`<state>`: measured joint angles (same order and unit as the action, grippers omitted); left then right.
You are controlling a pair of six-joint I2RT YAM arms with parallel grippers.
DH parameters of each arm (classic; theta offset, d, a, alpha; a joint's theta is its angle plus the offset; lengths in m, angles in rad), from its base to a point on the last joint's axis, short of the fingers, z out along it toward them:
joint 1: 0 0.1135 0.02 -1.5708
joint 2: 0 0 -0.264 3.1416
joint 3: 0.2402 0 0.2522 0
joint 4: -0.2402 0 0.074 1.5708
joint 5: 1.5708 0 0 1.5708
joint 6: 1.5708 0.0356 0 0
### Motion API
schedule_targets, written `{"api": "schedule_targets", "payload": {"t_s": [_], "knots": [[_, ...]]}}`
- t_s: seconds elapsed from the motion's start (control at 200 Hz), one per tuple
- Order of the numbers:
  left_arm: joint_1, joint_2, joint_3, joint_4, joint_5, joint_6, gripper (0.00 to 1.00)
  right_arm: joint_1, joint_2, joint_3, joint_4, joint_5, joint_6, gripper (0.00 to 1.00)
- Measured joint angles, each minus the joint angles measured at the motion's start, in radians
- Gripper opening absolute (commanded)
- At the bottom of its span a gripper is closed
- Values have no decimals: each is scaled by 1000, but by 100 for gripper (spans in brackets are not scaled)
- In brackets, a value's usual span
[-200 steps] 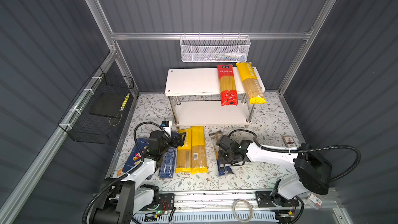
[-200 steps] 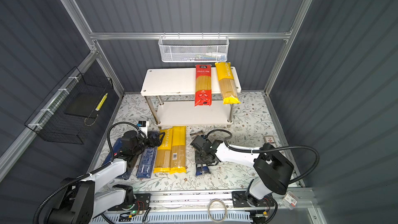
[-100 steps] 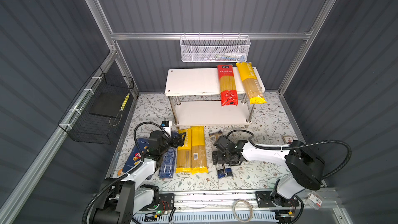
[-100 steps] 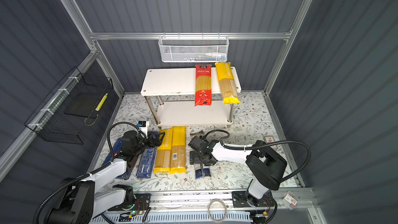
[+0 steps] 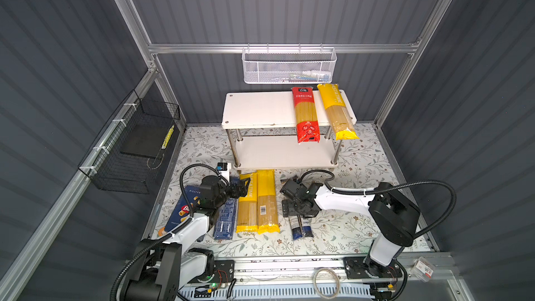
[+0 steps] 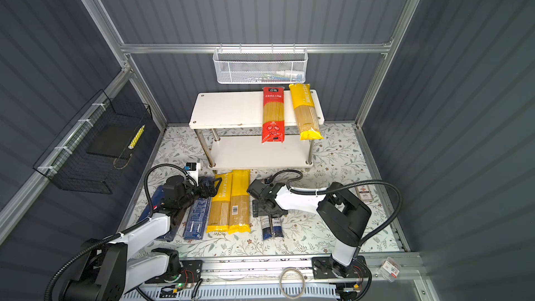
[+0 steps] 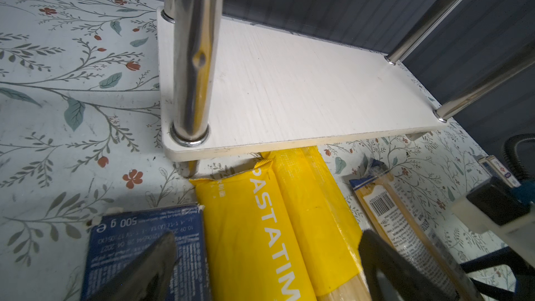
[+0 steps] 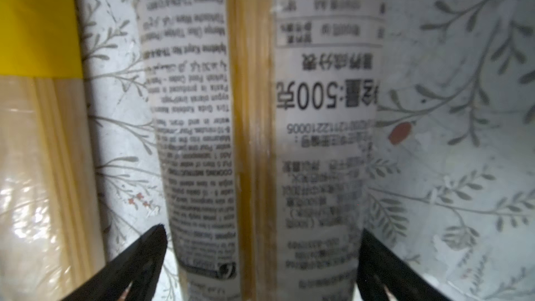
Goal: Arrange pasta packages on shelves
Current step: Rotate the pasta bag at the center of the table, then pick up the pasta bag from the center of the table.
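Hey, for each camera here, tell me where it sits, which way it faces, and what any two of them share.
Top views: high at the front, looking down and back at the shelves; both arms, left gripper and right gripper show.
Left wrist: low on the left arm, facing the lower shelf; its open fingers frame two yellow bags.
Right wrist: looking down on the grey-and-dark-blue bag; its open fingers flank it.
Shared: both wrist views show that bag and a yellow bag.

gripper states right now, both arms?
Left gripper: open, holding nothing.
Right gripper: open, one finger on each side of the grey-and-dark-blue spaghetti bag, not gripping it.
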<state>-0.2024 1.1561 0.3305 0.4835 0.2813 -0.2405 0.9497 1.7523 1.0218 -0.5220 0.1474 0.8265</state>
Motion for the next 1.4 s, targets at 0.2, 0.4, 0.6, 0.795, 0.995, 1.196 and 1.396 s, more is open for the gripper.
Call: {"api": "schedule_targets", "payload": {"t_s": [0.2,0.4,0.6,0.795,0.995,1.196,1.396], "knots": [[0,0,0,0,0,0,99,0,30,28,-42,32,0,99],[0,0,0,0,0,0,99,0,33,32,-50,34,3,99],[0,0,0,0,0,0,100,0,56,61,-63,24,3,98],[0,0,0,0,0,0,100,1,49,50,-44,27,-3,85],[0,0,0,0,0,0,100,2,21,11,-12,33,-13,69],[0,0,0,0,0,0,100,1,9,-3,4,28,-16,54],[0,0,0,0,0,0,99,-3,-34,-52,58,-2,-19,46]]}}
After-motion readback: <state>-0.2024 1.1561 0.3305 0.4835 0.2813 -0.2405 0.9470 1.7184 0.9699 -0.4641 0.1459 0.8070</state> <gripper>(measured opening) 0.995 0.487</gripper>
